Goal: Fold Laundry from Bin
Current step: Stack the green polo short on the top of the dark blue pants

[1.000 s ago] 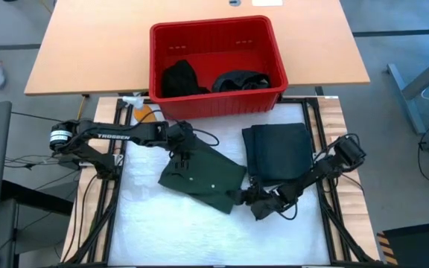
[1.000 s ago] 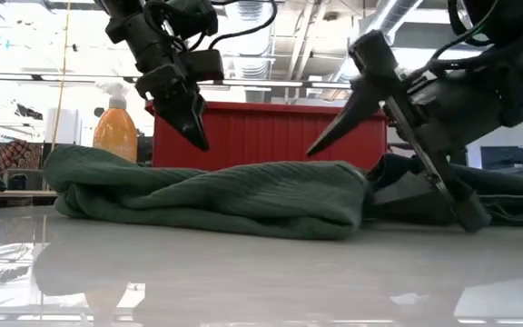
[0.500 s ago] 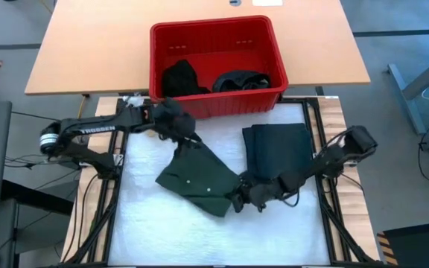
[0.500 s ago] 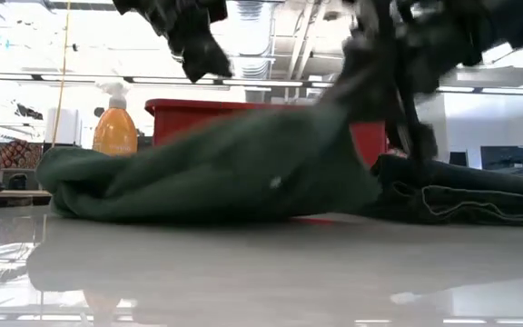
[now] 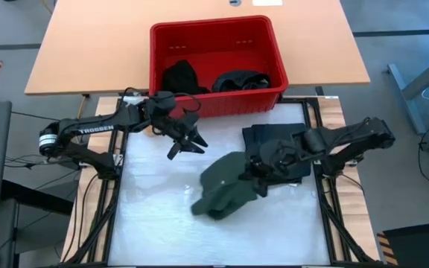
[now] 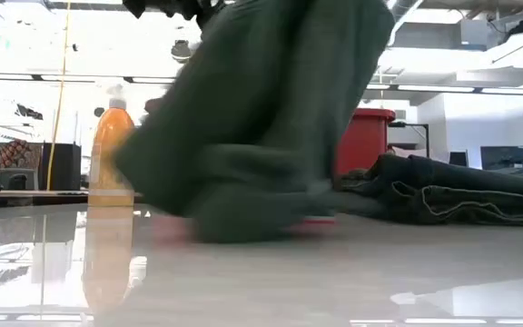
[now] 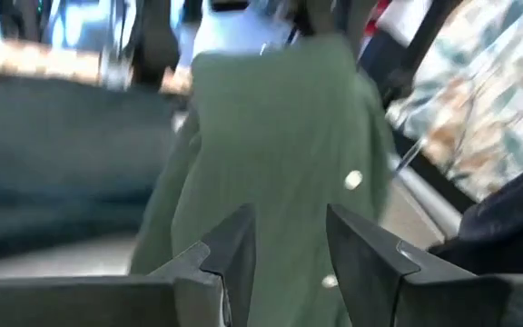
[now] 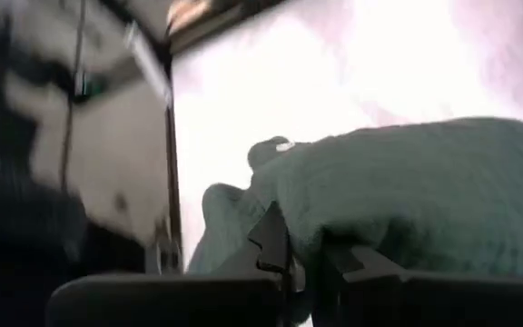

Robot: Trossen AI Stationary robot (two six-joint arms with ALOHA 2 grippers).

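I'm working in what looks like a robotics lab or workshop. My two arms are bolted to a black metal frame point(image 5: 315, 112) around a white worktop point(image 5: 155, 223), with cables point(image 5: 99, 216) trailing down its side. A plain wooden table point(image 5: 88, 45) stands behind it on a grey floor point(image 5: 401, 30). Across the room I see bare ceiling ducts point(image 6: 407, 14), strip lights point(image 6: 44, 80) and a monitor point(image 6: 502, 156).

Bright overhead light, glare on the tabletop point(image 6: 334, 291), motion-blurred green garment point(image 6: 261, 118).
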